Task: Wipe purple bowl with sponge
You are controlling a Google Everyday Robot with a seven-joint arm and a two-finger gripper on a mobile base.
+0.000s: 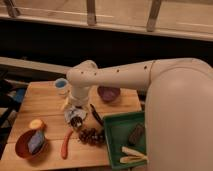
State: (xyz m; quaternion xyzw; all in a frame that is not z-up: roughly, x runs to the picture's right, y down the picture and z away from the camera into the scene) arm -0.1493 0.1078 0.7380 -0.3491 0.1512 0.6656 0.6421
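**Desk:** What is nearest the lens?

**Photographer:** An orange bowl [20, 145], round and smooth, stands at the front of the wooden table [45, 100], well to the left of the green tray [117, 137] as the camera sees it. The sponge [36, 141], a soft blue-grey block, lies inside that bowl. Between the bowl and the tray are a slim red-orange piece [65, 145] and a dark, knobbly cluster [91, 136], which is just beside the tray's left wall. I cannot tell what either one is.

**Desk:** And in the tray?

**Photographer:** There is a dark brown rectangular block [135, 134], with pale yellow strips [132, 155] in front of it.

**Desk:** What about the hand?

**Photographer:** The gripper [75, 117] points down on a pale, rounded arm, well above the table near the tray's far left corner. Its fingers are spread wide and hold nothing I can see. It is well apart from the sponge.

**Desk:** Where is the purple bowl?

**Photographer:** The purple bowl [108, 93] is beyond the tray's far edge. It is small, round and glossy inside, and it stands upright with nothing touching it. A blue-and-white cup [61, 85] stands farther left of the tray, at the table's back edge.
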